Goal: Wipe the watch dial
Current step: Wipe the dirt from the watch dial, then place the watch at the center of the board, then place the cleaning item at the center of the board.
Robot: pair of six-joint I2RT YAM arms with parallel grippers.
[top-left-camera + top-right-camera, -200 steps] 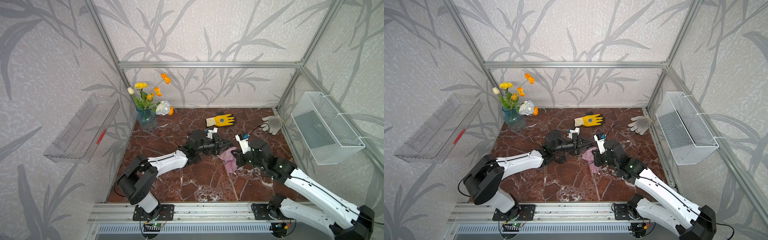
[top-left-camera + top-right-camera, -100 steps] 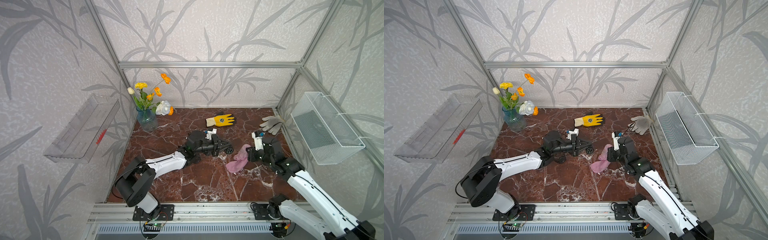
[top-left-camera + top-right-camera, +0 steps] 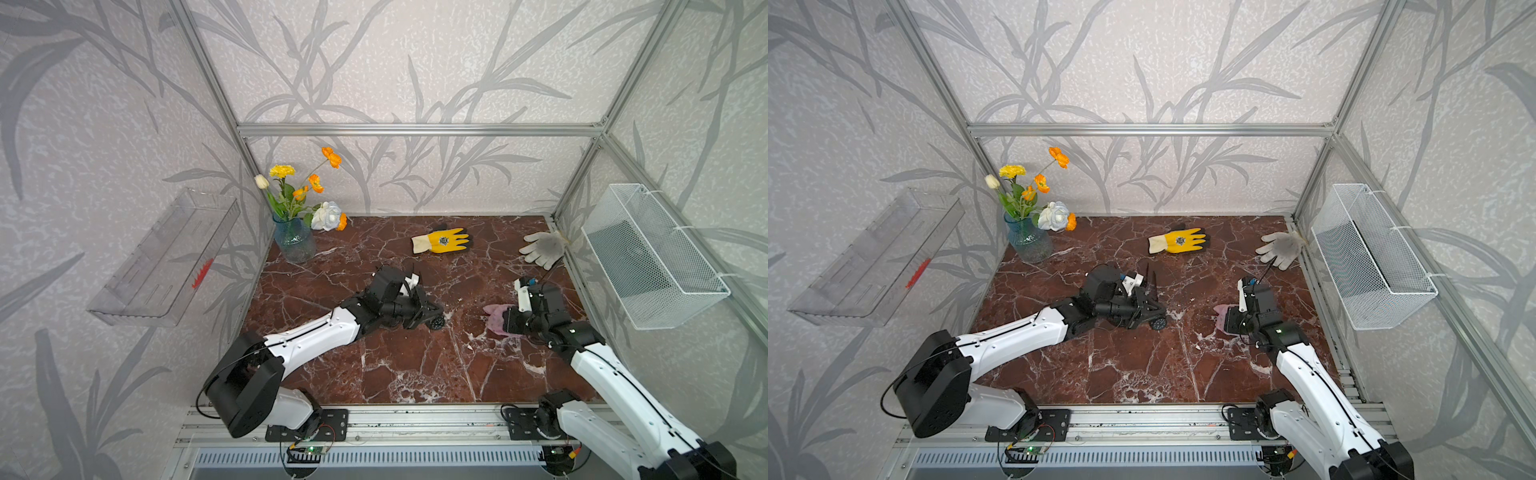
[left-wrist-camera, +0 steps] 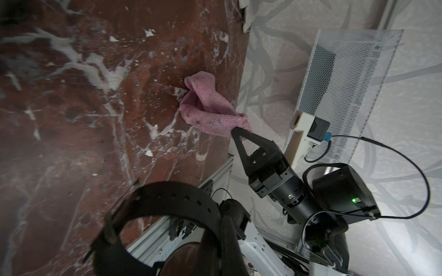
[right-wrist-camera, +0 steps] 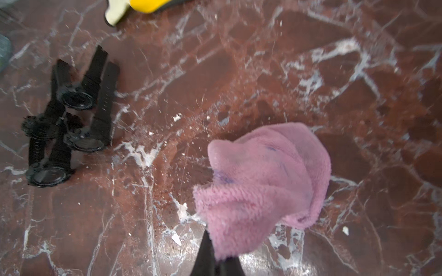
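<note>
Pink terry cloth (image 4: pixel 208 107): soft, limp, light, folding wherever unsupported. Hangs pinched at one edge in right gripper (image 4: pixel 240 131), fingers closed tight on the pile, free end slumped on the marble table (image 3: pixel 395 365). Looks grippy rather than slick, so unlikely to slip out. Needs bunching behind the fingertips to press with any firmness.

Black watch (image 3: pixel 436 323): clamped in left gripper (image 3: pixel 1148 309), fingers together on the band close to the case, low over mid-table. Contact with the marble impossible to judge. Shows in both top views as a small round case just past the fingertips, apart from the cloth, bare marble between.

Rubbery strap (image 4: pixel 167 198): looped in front of the left wrist camera, flexible, springy, likely to swing or twist if gripped far from the case.

Light overall. Rigid case, probably smooth and scratch-prone dial glass, so calls for gentle pressure. Best held right beside the case, dial turned toward the cloth. Several other black watches lie on the table in right wrist view, dial detail unreadable.
</note>
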